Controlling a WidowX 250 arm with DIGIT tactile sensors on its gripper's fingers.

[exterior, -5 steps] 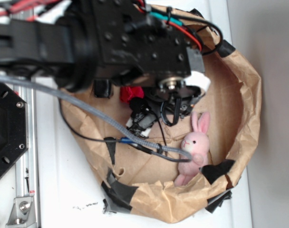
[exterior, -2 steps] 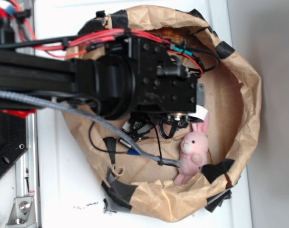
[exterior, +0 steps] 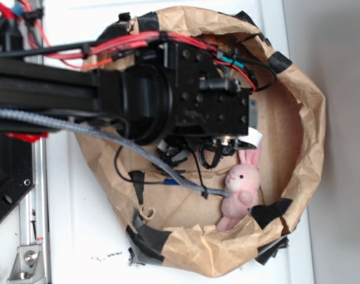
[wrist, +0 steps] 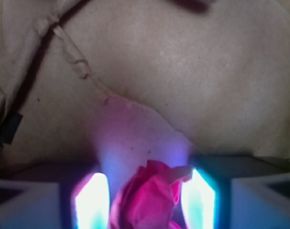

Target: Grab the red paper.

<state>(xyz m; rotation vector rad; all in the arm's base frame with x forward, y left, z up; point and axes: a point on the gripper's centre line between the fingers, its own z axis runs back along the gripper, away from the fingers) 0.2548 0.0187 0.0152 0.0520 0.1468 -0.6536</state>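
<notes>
In the wrist view the red paper (wrist: 146,193), a wrinkled bright wad, sits between my gripper's (wrist: 145,202) two glowing fingertips. It touches the right finger (wrist: 201,198) and lies close against the left finger (wrist: 91,202) low down. The gripper is shut on the wad above the brown paper floor (wrist: 183,71). From the exterior view, the black arm (exterior: 186,94) covers both the gripper's fingers and the red paper.
A crumpled brown paper nest (exterior: 310,118) with black tape patches (exterior: 150,239) surrounds the work area. A pink plush rabbit (exterior: 242,183) lies at its lower right, just below the arm's wrist. A grey cable (exterior: 109,139) and thin black wires (exterior: 198,160) trail across the floor.
The arm has swung down over the nest's middle and now hides the red paper, which showed beside the wrist a second ago. The rabbit has not moved.
</notes>
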